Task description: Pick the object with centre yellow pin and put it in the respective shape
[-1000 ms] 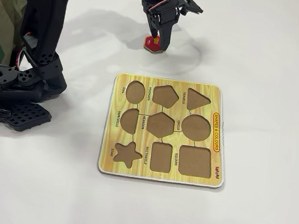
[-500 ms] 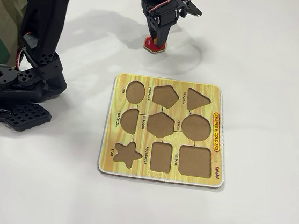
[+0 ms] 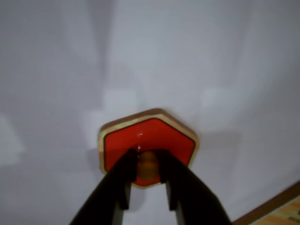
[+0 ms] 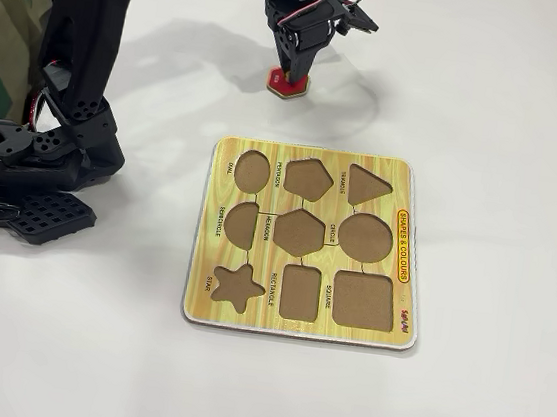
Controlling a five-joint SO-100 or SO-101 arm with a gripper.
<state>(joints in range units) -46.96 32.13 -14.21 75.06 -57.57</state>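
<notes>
The red hexagonal piece (image 3: 154,136) with a light rim shows in the wrist view against the white table. My gripper (image 3: 146,161) comes down on it, and its two black fingers press on either side of the yellow knob (image 3: 146,166) at the piece's centre. In the fixed view the gripper (image 4: 292,72) stands upright over the piece (image 4: 288,86), beyond the far edge of the yellow shape board (image 4: 407,245). I cannot tell whether the piece rests on the table or hangs just above it. The HEXAGON recess (image 4: 299,232) sits in the board's middle and is bare.
The board's other recesses, among them pentagon (image 4: 308,179), circle (image 4: 366,238) and star (image 4: 236,286), hold nothing. A corner of the board shows at the lower right of the wrist view (image 3: 281,208). The arm's black base (image 4: 32,165) stands left of the board.
</notes>
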